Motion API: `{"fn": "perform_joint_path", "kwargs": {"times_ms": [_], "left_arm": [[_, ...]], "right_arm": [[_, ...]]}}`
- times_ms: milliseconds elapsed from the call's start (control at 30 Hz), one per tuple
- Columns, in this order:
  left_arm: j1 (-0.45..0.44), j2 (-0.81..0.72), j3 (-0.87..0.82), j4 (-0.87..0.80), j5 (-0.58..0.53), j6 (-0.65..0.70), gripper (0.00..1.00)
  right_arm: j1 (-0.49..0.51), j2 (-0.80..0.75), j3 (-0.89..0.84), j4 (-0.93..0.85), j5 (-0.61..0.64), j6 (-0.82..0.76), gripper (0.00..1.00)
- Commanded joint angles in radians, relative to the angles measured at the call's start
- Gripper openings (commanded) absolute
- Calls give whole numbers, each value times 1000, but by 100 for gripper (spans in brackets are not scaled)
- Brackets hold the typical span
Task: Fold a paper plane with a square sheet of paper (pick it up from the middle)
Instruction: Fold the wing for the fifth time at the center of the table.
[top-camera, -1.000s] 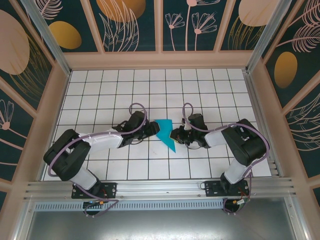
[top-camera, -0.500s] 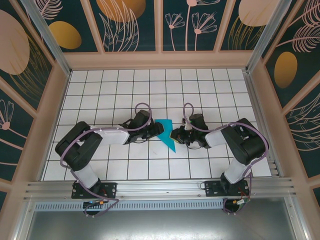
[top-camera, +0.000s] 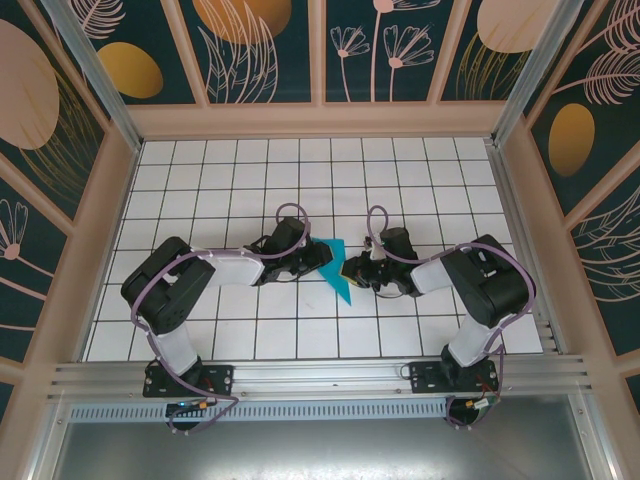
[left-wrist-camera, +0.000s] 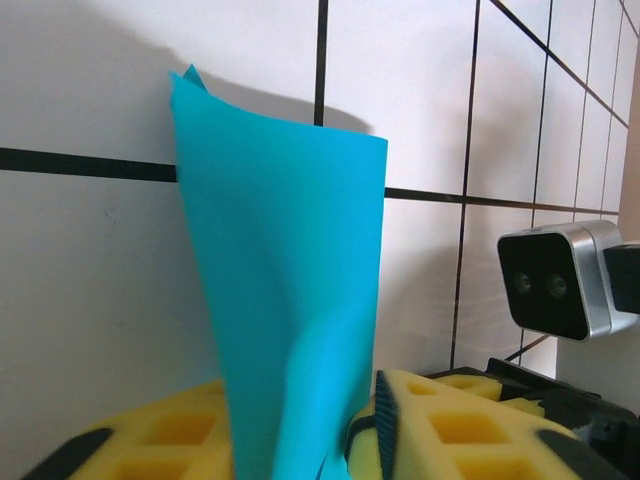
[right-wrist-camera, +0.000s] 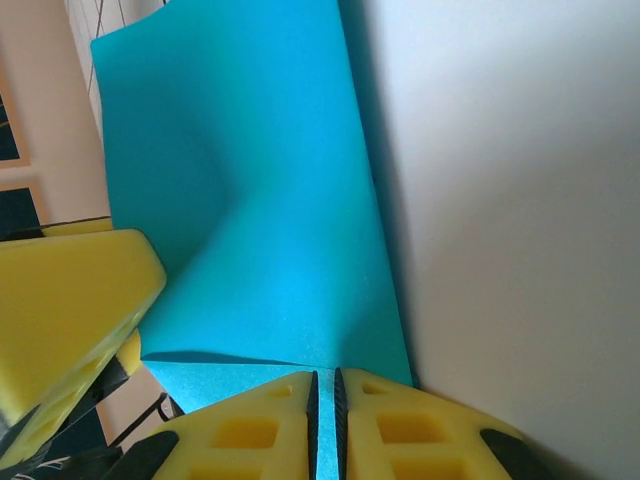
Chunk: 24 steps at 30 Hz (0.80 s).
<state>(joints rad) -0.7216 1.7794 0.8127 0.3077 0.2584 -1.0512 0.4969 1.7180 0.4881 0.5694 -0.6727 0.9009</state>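
Observation:
The teal-blue paper plane, folded from the square sheet of paper, stands on edge at mid-table with its point toward the near side. My right gripper is shut on its right edge; in the right wrist view the yellow pads pinch the paper at my right gripper. My left gripper reaches in from the left. In the left wrist view the curved paper runs down between the pads of my left gripper, which stand apart. The left pad touches the paper.
White tiled floor lies all round the paper. Low beige walls fence the table at the back and sides. The right arm's wrist camera sits close beside my left fingers. A left pad crowds the right wrist view.
The left arm has pushed rightward, so its gripper now straddles the paper's left part, and its jaws have narrowed. The right gripper and the paper have stayed put.

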Motion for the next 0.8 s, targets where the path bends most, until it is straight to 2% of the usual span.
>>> {"fn": "perform_joint_path", "kwargs": {"times_ms": [0,133,300,367,467,600,767], "left_arm": [[7,-2,5,36,14,-7,29],[13,-5,3,36,12,-6,23],[20,-14,-10,36,5,-10,9],[25,-21,-16,39,-1,-16,7],[25,-33,-21,44,-3,-23,4],[25,-46,-30,67,-1,-47,3],[24,-46,-26,73,8,-52,3]], "right_arm": [[-6,60,-26,-39,89,-13,18],[-8,63,-21,-35,88,-13,18],[-9,49,-16,-27,77,-19,20],[-9,20,-8,-33,68,-36,22],[-9,-67,2,-85,91,-81,25],[-5,-233,18,-234,194,-175,29],[42,-439,-19,-308,316,-273,45]]}}
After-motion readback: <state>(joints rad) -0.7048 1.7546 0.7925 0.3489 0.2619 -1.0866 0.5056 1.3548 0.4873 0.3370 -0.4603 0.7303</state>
